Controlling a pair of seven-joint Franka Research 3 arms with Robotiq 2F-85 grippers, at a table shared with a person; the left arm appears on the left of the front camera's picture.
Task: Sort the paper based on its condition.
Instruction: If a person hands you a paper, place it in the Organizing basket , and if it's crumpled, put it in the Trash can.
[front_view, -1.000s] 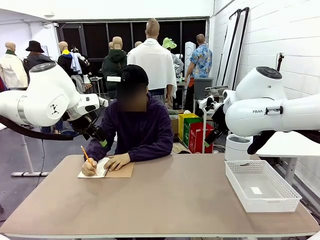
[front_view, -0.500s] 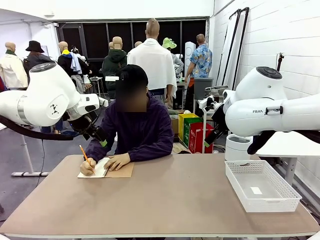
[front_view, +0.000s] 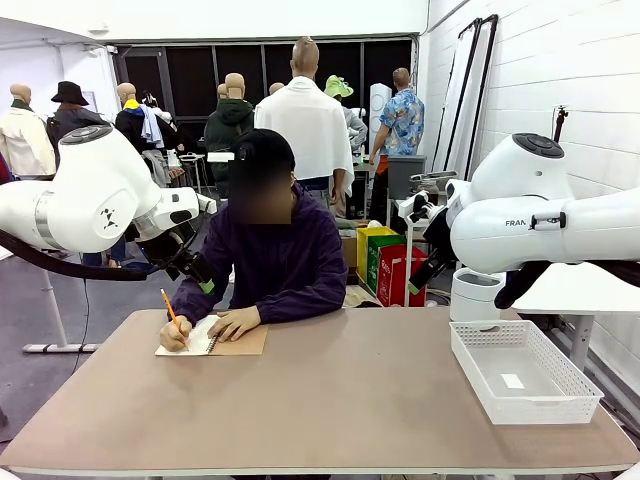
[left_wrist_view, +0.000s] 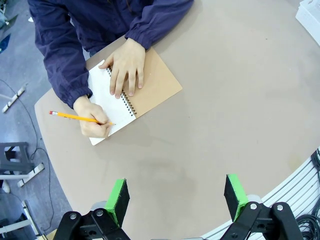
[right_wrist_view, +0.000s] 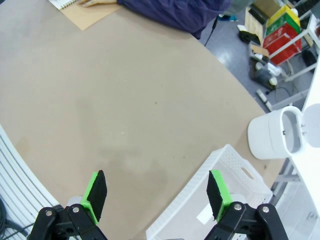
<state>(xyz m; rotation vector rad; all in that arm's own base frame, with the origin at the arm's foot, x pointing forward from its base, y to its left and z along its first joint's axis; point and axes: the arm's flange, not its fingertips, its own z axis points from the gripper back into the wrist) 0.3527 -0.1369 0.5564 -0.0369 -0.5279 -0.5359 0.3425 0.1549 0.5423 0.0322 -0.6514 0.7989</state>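
Jaws on left gripper (left_wrist_view: 175, 184) and right gripper (right_wrist_view: 157, 176) both spread wide and empty above the table (left_wrist_view: 225, 100), white tray (right_wrist_view: 227, 152) at lower right of right wrist view; person's hand (left_wrist_view: 95, 125) writes with pencil (left_wrist_view: 75, 116) on white page (left_wrist_view: 102, 94) of spiral notebook (left_wrist_view: 156, 86), upper left in left wrist view.

Can't read anything on the notebook (left_wrist_view: 155, 85) page, it's all way too small, and the flat hand (left_wrist_view: 125, 67) plus the pencil hand (left_wrist_view: 93, 122) cover a good chunk of it. In the right wrist view the top edge chops the notebook off. The basket (front_view: 468, 368) has a little tag (front_view: 512, 381) inside, too tiny to make out, and the left wrist view cuts the basket off at the corner.
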